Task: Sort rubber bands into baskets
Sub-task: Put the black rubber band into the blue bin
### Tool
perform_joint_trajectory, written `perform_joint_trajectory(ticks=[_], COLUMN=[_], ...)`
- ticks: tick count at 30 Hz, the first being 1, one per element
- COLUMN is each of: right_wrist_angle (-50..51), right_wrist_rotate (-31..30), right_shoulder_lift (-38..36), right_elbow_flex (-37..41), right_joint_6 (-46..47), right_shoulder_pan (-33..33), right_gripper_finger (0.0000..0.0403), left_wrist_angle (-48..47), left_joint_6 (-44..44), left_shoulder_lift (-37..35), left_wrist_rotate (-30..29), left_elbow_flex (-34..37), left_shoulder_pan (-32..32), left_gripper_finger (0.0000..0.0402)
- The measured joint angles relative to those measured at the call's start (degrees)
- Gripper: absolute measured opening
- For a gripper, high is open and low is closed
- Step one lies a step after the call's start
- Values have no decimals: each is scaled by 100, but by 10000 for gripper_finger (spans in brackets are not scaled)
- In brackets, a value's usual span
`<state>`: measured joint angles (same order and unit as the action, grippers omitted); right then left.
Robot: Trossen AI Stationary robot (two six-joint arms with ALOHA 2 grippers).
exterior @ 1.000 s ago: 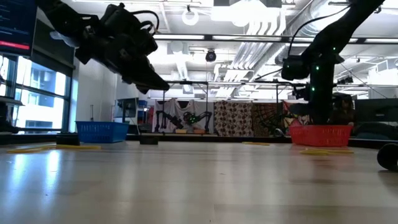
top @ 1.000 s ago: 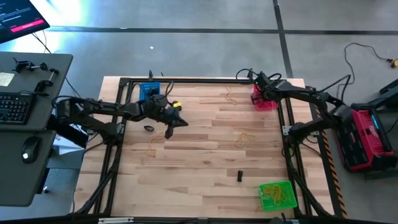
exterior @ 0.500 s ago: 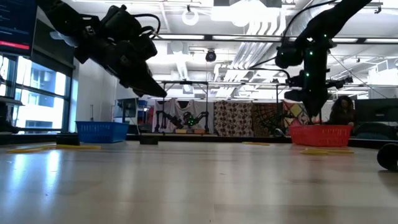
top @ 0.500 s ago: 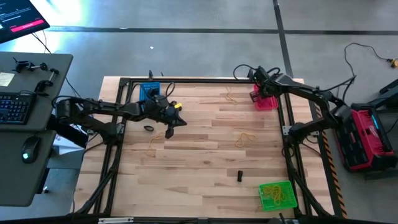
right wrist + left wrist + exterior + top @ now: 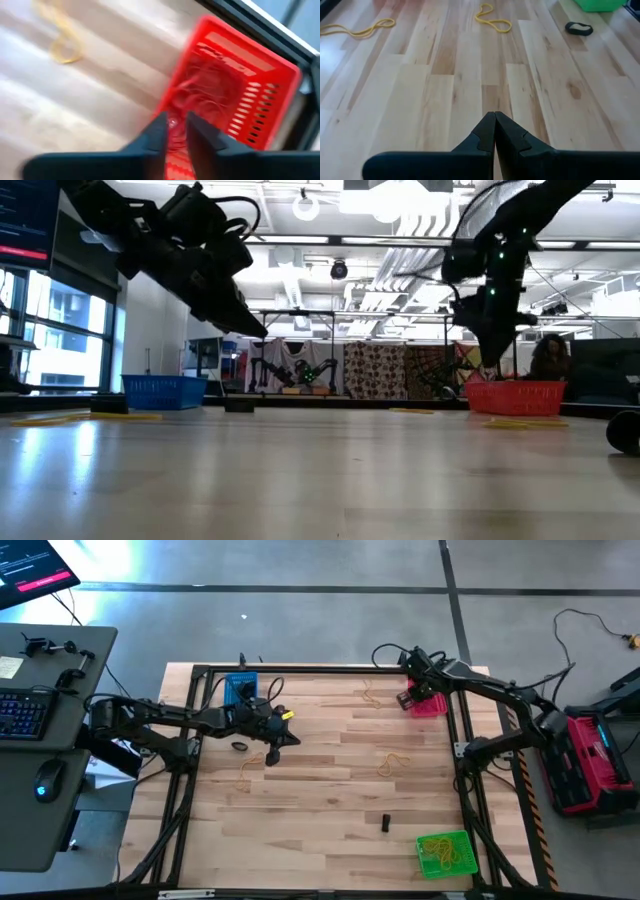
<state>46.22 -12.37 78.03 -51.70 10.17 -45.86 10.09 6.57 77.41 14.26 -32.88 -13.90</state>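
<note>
The red basket (image 5: pixel 430 702) (image 5: pixel 227 85) stands at the far right and holds several red rubber bands (image 5: pixel 200 92). My right gripper (image 5: pixel 176 122) (image 5: pixel 497 358) hangs just above it, pointing down, open by a narrow gap. The blue basket (image 5: pixel 240 687) stands at the far left and the green basket (image 5: pixel 443 853) at the near right. Yellow bands (image 5: pixel 393 764) (image 5: pixel 492 20) and a black band (image 5: pixel 579 28) lie flat on the wood. My left gripper (image 5: pixel 495 120) (image 5: pixel 291 737) is shut and hovers over bare wood left of centre.
A black metal frame (image 5: pixel 463 740) runs around the tabletop, passing close beside the red basket. A second black band (image 5: pixel 240 746) lies near the left arm, and more yellow bands (image 5: pixel 372 693) (image 5: pixel 245 772) are scattered about. Bare wood stretches across the middle and near left.
My right gripper has risen out of the red basket and drifted a little toward the table's left, turning as it went. It now hangs above the basket's rim.
</note>
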Motion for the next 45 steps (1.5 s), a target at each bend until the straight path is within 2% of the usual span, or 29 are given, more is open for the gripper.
perform_joint_trajectory(ticks=[2,3,5,7,11,15,18,22,25,29,37,45], right_wrist_angle=[-12,-10,-9,11,-41,-274,-527,-940,-1339,-2054,-3520,-4592], right_wrist_rotate=[53,53,91,106,25,-267,-371,-387,-613,-882,-1187,-1459], right_shoulder_lift=[-150,-237,-439,-642,-959,-1101,-1105,-1092,-1092,-1089,-1083,-1085], right_elbow_flex=[0,0,0,0,0,0,0,0,0,134,1003,1572], right_joint_6=[-59,-46,89,237,651,984,1076,1075,927,716,780,780], right_shoulder_pan=[243,382,693,1032,1691,2293,2708,3240,3658,4132,4850,5330], right_gripper_finger=[17,11,23,38,47,41,37,34,34,34,34,34], left_wrist_angle=[0,-2,-2,-29,-553,-1135,-1496,-2000,-2387,-2637,-2775,-3250], left_joint_6=[2,6,8,-87,5,123,310,592,851,1197,1816,1951], left_shoulder_lift=[0,0,0,0,7,7,7,87,322,724,1242,1839], left_wrist_rotate=[2,2,-97,-514,-1724,-2398,-2372,-2011,-1774,-1705,-1817,-1685], left_elbow_flex=[0,0,0,2,-47,-162,-338,-660,-937,-1193,-1605,-2113], left_shoulder_pan=[46,69,104,142,200,153,1,-270,-539,-797,-1077,-1593], left_gripper_finger=[0,0,0,1,20,58,89,121,138,149,160,187])
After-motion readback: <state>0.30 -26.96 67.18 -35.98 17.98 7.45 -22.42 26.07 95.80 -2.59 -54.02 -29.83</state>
